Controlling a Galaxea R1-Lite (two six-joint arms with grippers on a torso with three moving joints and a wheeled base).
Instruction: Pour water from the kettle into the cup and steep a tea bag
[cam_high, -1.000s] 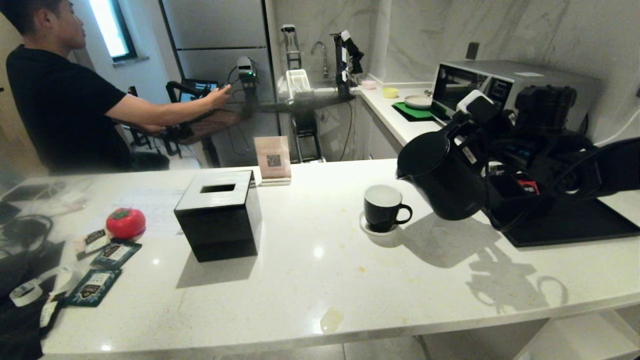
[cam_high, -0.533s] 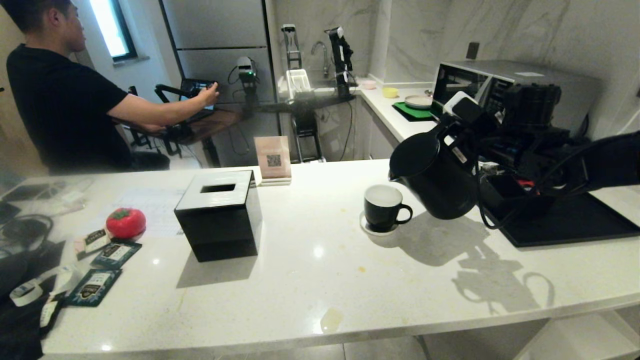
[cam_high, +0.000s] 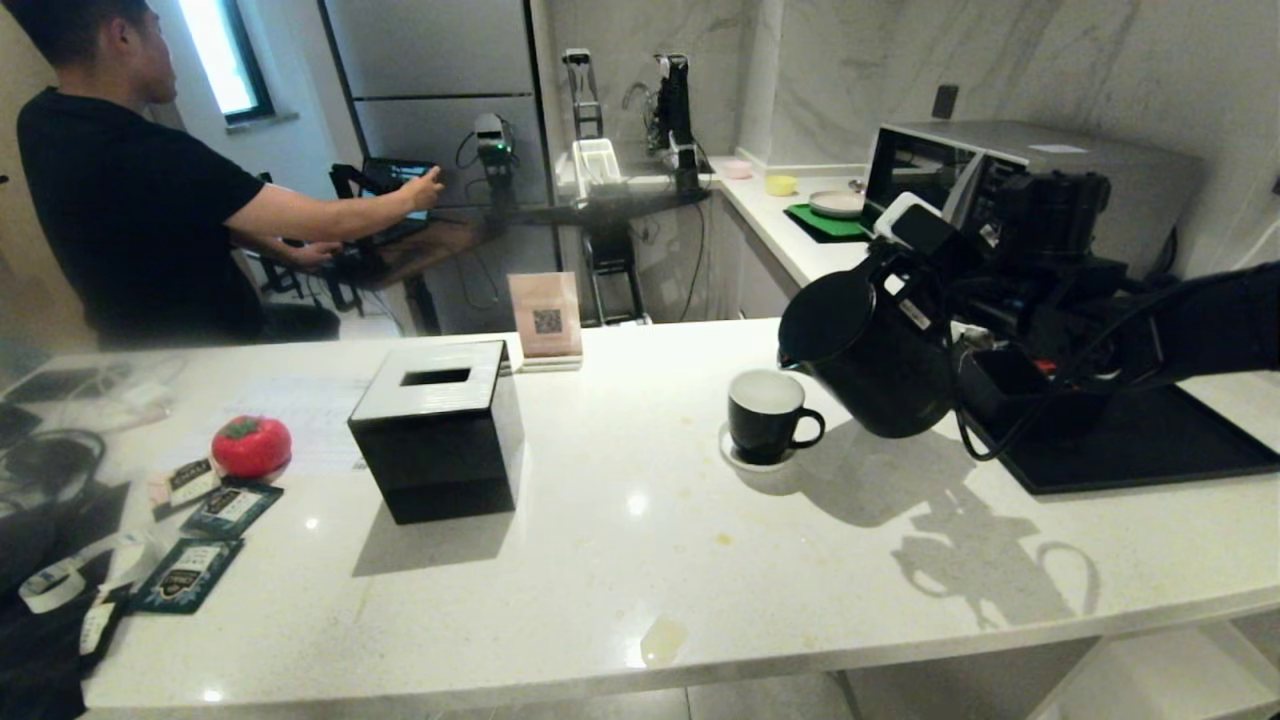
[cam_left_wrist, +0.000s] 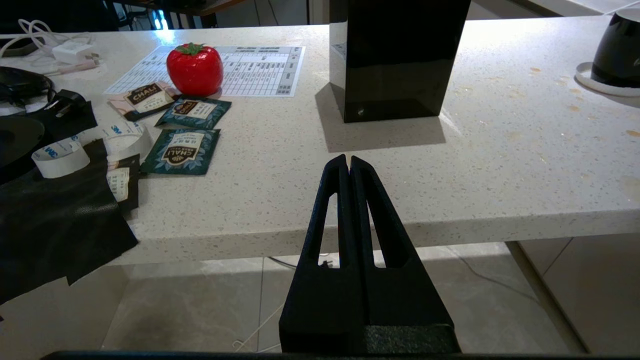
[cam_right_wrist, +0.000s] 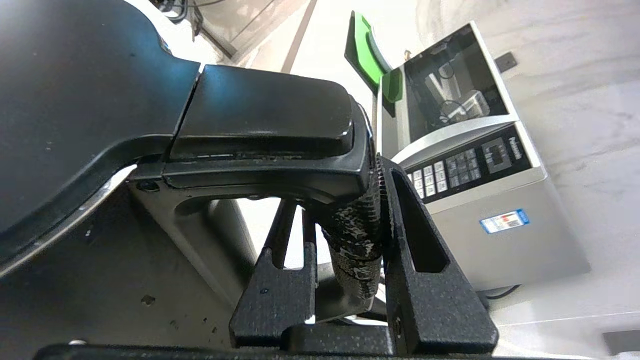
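Head view: kettle (cam_high: 870, 365) aloft and tipped leftward, spout above and just right of the cup (cam_high: 766, 415) on its saucer (cam_high: 757, 461) atop the surface (cam_high: 640, 560); no stream visible. Likely heavy if full, rigid, smooth-walled, so best taken by the handle, never the body; cup looks small, light, easy to knock. Wrapped tea bags are the sachets (cam_high: 210, 535) far left. Left wrist view: left claw (cam_left_wrist: 348, 167) pressed fully shut, empty, parked low before the surface edge, well apart from the tissue box (cam_left_wrist: 395, 55). Right wrist view: right claw (cam_right_wrist: 345, 220) clamped on the kettle's handle (cam_right_wrist: 357, 235) at its wrapped, textured stretch, good against slipping; microwave (cam_right_wrist: 475, 165) behind.
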